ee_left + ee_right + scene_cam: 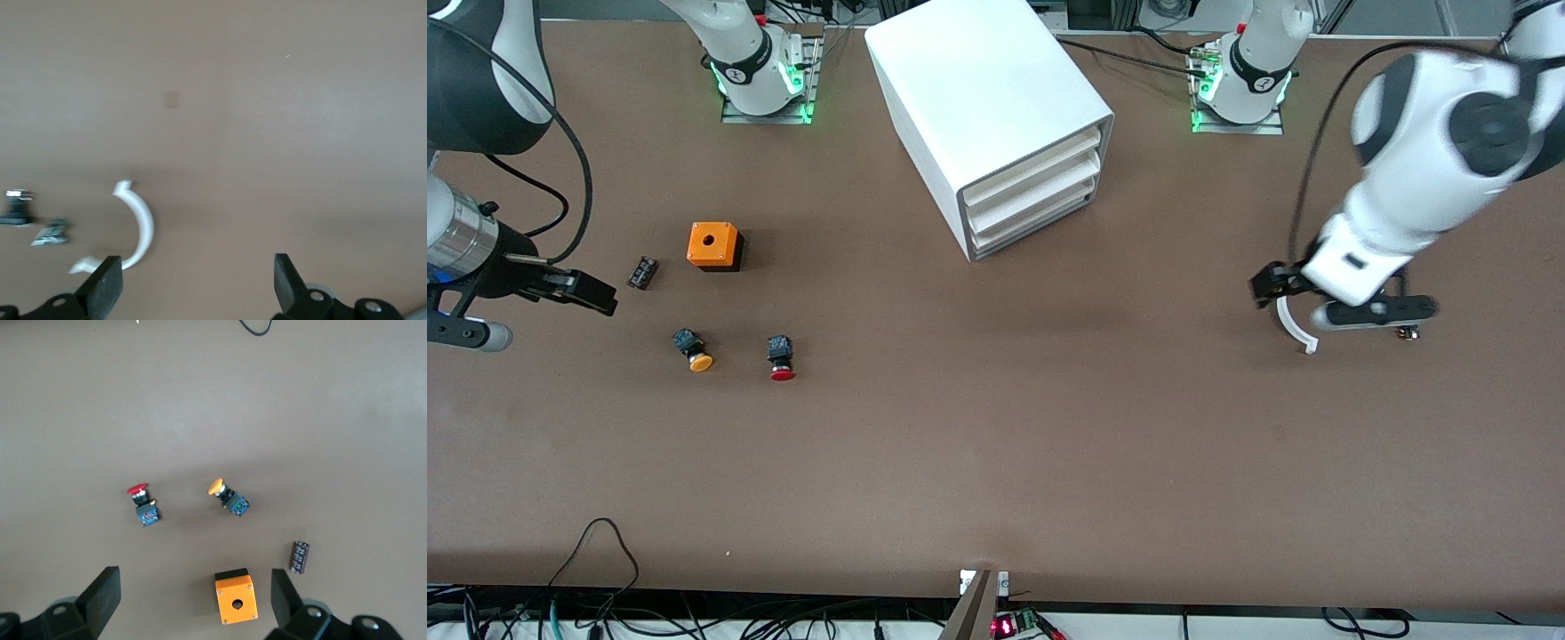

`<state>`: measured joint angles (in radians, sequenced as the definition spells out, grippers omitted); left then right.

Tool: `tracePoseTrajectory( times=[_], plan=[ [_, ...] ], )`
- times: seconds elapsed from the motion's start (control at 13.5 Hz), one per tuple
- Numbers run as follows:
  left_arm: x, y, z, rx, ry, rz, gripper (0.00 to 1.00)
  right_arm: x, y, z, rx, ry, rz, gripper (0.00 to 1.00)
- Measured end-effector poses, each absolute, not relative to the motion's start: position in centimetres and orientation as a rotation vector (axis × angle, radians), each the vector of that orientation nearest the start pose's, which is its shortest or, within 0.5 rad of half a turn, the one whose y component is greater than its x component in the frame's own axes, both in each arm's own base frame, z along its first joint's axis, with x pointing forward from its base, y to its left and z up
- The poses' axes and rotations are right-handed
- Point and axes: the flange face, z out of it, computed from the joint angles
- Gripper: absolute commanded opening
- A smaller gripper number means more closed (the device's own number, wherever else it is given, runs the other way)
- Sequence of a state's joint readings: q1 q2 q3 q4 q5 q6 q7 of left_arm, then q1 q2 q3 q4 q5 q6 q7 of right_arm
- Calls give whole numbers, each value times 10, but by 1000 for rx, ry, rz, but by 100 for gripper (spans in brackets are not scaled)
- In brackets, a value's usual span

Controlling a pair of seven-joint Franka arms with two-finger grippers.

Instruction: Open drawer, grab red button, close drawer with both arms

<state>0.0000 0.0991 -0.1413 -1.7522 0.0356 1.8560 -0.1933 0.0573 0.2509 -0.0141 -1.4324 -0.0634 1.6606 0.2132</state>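
The white cabinet [978, 89] stands at the back middle of the table. Its top drawer [1036, 163] and the two below it are shut. The red-capped button [782, 360] lies on the table toward the right arm's end; it also shows in the right wrist view [142, 503]. My right gripper [587, 292] is open and empty at that end of the table, and its wrist view [193, 603] looks down on the orange box. My left gripper [1325, 307] is open and empty high over the table at the left arm's end, also seen in its wrist view [197, 287].
An orange-capped button [694, 348] lies beside the red one. An orange box with a hole [713, 245] and a small dark cylinder [642, 272] lie farther back. A white curved strip [1294, 329] and a small part [1408, 333] lie under the left gripper.
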Motion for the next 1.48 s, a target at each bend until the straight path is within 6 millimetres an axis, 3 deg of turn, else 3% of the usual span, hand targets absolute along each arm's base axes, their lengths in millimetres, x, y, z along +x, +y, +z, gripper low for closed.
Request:
tracePoseTrajectory(
  times=[0.15, 0.44, 0.74, 1.26, 1.48],
  plan=[
    [589, -47, 543, -3115, 11, 0, 100, 627, 21, 547, -3204, 236, 65, 100],
    [589, -33, 579, -3107, 172, -25, 100, 620, 21, 550, -3206, 215, 94, 100],
    [590, -19, 577, -3102, 216, -3, 100, 620, 22, 551, -3208, 139, 92, 100],
    [586, -18, 577, -3155, 201, 60, 100, 621, 23, 554, -3208, 109, 54, 100],
    [585, -14, 579, -3160, 189, 65, 100, 613, 17, 577, -3206, 126, -6, 100]
  ],
)
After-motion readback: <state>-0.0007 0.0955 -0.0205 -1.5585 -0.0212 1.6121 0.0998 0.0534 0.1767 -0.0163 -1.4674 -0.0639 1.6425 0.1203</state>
